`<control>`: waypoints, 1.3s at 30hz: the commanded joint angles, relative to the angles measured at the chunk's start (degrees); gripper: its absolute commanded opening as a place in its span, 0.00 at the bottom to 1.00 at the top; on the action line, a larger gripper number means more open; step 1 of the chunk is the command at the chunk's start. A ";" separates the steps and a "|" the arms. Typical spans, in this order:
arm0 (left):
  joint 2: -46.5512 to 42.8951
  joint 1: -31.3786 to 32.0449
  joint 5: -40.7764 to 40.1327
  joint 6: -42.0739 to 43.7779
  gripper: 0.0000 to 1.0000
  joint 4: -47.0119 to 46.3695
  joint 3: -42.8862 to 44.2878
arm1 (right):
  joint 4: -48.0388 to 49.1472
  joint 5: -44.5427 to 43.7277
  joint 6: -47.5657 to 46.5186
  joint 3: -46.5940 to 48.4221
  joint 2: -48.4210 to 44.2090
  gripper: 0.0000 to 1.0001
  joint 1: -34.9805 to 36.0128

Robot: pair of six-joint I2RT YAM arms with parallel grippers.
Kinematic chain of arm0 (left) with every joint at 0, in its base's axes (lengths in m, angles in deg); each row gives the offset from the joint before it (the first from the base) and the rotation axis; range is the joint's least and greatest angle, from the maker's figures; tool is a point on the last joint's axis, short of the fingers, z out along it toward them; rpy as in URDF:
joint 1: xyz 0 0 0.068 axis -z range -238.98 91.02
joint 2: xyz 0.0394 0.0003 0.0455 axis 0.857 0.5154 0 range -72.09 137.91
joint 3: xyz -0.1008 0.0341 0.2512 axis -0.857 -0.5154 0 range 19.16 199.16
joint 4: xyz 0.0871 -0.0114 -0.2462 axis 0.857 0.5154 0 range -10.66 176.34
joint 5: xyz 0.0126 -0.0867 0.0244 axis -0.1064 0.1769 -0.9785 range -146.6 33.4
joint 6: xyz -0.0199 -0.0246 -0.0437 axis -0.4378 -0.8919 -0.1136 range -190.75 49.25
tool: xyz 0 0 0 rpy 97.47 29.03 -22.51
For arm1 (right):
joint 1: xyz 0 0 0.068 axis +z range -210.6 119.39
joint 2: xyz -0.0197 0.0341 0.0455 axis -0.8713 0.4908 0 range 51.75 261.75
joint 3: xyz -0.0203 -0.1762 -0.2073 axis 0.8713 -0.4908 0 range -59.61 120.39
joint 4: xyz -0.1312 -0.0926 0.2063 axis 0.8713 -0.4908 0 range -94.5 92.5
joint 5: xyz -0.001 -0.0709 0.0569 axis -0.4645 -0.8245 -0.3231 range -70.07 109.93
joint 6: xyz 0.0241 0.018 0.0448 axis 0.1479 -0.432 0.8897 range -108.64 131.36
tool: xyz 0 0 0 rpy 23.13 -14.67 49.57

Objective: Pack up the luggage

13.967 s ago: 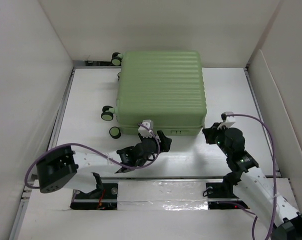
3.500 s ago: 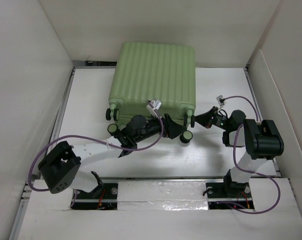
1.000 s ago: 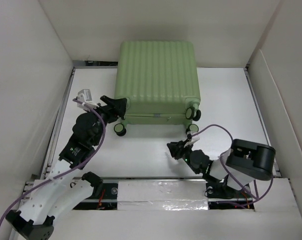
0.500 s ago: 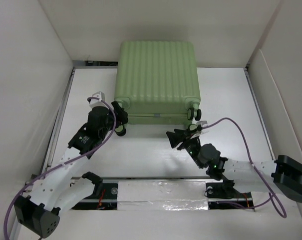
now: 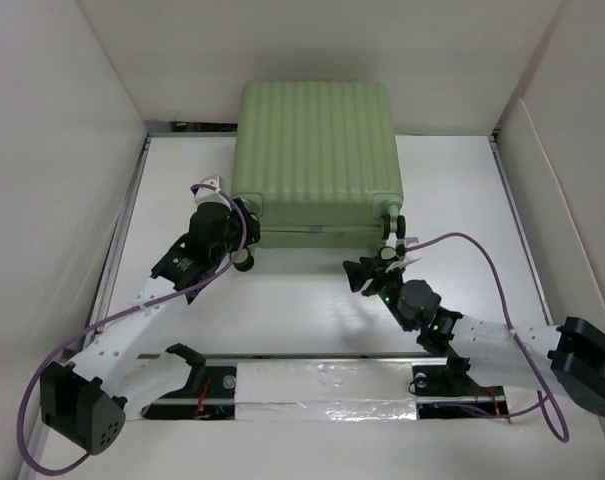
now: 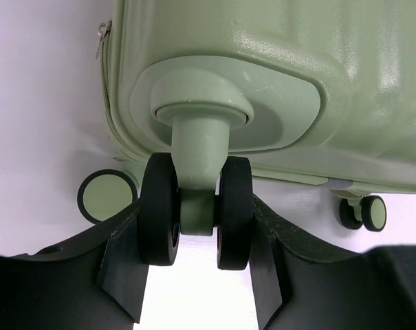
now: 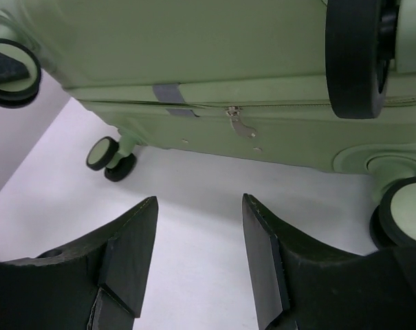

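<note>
The luggage (image 5: 317, 150) is a pale green ribbed hard-shell case, closed, lying at the back of the white table with its wheeled end toward me. My left gripper (image 5: 244, 222) is at its near left corner. In the left wrist view the gripper (image 6: 196, 203) is shut on a black twin caster wheel (image 6: 158, 210), and both fingers press the wheel's outer faces. My right gripper (image 5: 357, 275) hovers over bare table, short of the near right corner. It is open (image 7: 199, 199) with nothing between its fingers, facing the zipper pull (image 7: 238, 124).
Tall white walls (image 5: 62, 150) close in the table on the left, back and right. Another caster (image 5: 243, 261) rests on the table below the left gripper, and one (image 7: 355, 58) hangs close above the right gripper. A rail (image 5: 312, 355) runs along the near edge.
My left gripper moved left onto the luggage's near left caster and narrowed around it. The right gripper moved left along the luggage's near side. The luggage stayed put.
</note>
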 commanded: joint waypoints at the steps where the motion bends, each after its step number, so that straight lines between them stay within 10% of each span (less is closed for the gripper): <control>1: -0.28 3.77 5.92 -2.26 0.00 -10.16 -0.99 | -0.40 1.39 0.06 1.38 0.89 0.58 -2.14; 15: -7.06 5.35 27.98 -10.52 0.00 -25.71 -14.26 | 11.02 8.40 -5.38 0.84 7.29 0.57 -13.91; 30: -7.84 14.77 21.40 -7.90 0.00 -28.11 -13.57 | 32.73 6.40 -7.50 1.29 25.58 0.55 -18.93; 39: -11.89 14.77 18.76 -7.45 0.00 -24.50 -14.18 | 26.77 11.22 -5.39 -4.42 17.69 0.51 -19.64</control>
